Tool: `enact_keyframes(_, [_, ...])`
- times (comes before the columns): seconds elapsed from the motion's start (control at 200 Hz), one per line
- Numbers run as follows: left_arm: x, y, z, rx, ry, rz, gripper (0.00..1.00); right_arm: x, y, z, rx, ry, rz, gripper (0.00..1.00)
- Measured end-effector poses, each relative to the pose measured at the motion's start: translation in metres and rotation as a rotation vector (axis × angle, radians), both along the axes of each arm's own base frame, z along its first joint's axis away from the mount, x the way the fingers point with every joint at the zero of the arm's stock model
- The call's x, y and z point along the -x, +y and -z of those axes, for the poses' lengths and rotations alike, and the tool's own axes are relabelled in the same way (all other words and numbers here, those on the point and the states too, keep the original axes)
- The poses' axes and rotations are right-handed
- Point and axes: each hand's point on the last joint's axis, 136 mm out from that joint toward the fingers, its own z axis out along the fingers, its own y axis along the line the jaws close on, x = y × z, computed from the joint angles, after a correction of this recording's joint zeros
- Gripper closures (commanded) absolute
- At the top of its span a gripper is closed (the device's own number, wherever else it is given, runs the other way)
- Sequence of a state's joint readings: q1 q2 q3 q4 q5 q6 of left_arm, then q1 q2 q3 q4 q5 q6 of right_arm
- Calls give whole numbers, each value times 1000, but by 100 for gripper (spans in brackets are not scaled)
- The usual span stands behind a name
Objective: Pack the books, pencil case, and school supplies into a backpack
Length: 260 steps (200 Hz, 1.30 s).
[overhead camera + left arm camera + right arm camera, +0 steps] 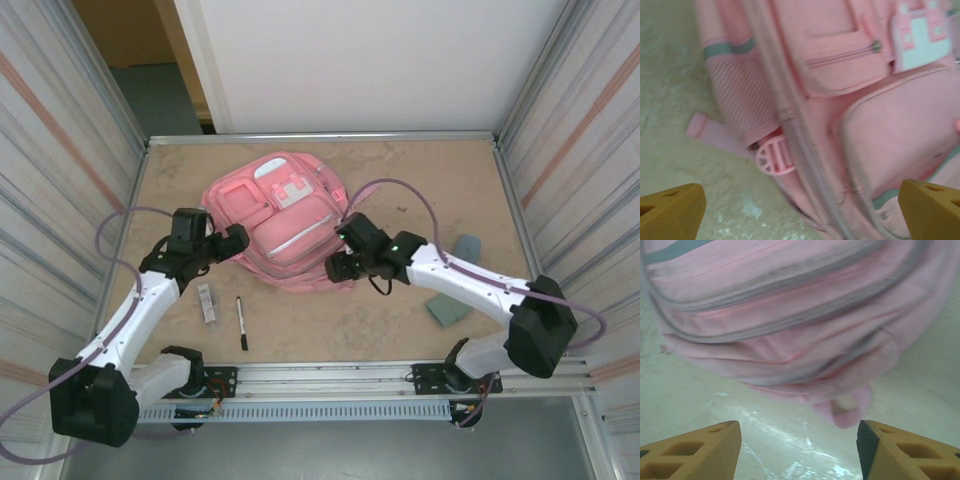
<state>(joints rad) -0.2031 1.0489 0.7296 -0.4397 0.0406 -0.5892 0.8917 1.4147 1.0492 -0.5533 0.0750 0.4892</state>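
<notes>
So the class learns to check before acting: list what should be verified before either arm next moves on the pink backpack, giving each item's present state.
1. Left pincer open and empty: ok.
2. Right pincer open and empty: ok.
3. Backpack lying flat on the table: ok.
4. Backpack zip open for packing: cannot tell.
5. Pen and whitish bar lying apart from both arms: ok.

Pink nearly everywhere I look.
Between my left jaws the large soft pink fabric backpack shows grey zip lines, grey-green bands, pink mesh, a white-and-pink patch; ahead of my right jaws, pink with grey stripes. My fingers are ochre.
</notes>
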Motion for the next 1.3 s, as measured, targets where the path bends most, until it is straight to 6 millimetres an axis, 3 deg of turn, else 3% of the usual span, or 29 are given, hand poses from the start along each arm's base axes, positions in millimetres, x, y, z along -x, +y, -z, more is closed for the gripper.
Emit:
enact_keyframes(0.12, [-2,4,18,23,65,-26,4,6,26,10,1,-7,-61,35])
enact_keyframes(0.306, [-20,10,64,19,186,-64,13,0,34,39,37,23,-55,35])
enact_keyframes(0.366, [-26,11,78,16,214,-74,25,-1,34,44,41,22,-51,35])
enact_keyframes(0.481, [-43,9,95,25,212,-81,63,-3,32,54,54,27,-29,32])
enact_keyframes(0.591, [-62,2,91,41,179,-71,71,-6,30,64,75,39,-12,32])
enact_keyframes(0.712, [-72,-15,78,57,128,-45,82,-25,16,78,110,39,47,33])
enact_keyframes(0.812, [-67,-36,71,69,116,-17,83,-47,-6,90,161,35,105,33])
enact_keyframes(0.942, [-51,-64,64,100,118,8,83,-79,-35,87,185,25,165,33])
enact_keyframes(1.017, [-31,-90,64,129,136,46,74,-101,-53,86,179,26,210,33])
enact_keyframes(1.107, [-6,-122,62,171,151,120,41,-124,-76,85,169,28,290,32])
enact_keyframes(1.193, [9,-137,58,213,160,150,35,-134,-98,81,169,21,353,31])
enact_keyframes(1.303, [7,-120,44,213,127,106,31,-115,-101,73,159,15,340,31])
